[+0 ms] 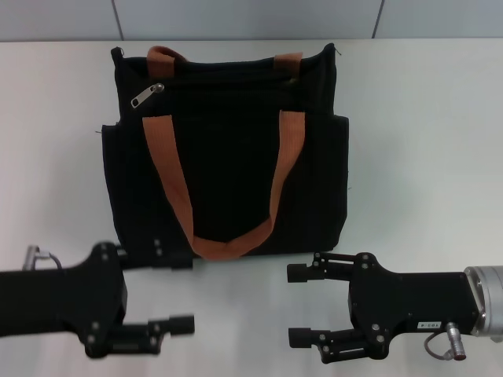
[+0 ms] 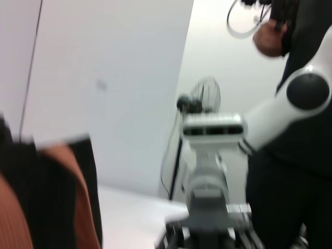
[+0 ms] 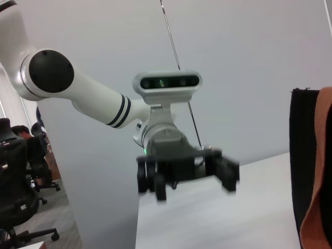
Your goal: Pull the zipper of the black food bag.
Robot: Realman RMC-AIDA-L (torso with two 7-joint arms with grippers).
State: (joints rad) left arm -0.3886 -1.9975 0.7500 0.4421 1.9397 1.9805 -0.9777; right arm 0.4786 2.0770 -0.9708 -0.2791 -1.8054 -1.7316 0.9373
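Bench (image 1: pixel 424 141) is white, with bare surface on both sides of the black food bag (image 1: pixel 228 157), which stands upright ahead of both claws, mouth edge at the top. The zipper (image 1: pixel 147 95) sits on the upper edge, toward the left claw's side, pull tab angled, well beyond both claws. Two orange-brown straps (image 1: pixel 177 196) loop down the bag face toward the claws; the loop bottom lies between the two claws, just ahead of them.

Left claw (image 1: pixel 174 292) is spread, fingers pointing inward; the far finger (image 1: pixel 171 259) is right at the bag's near edge, contact not clear. Right claw (image 1: pixel 302 305) is spread too, fingers pointing toward the left claw, just off the bag's near edge, not touching. Open bench lies between the two claws.

Right wrist view shows the left claw (image 3: pixel 187 179) across the bench, with the bag edge (image 3: pixel 303 155) and strap beside it.
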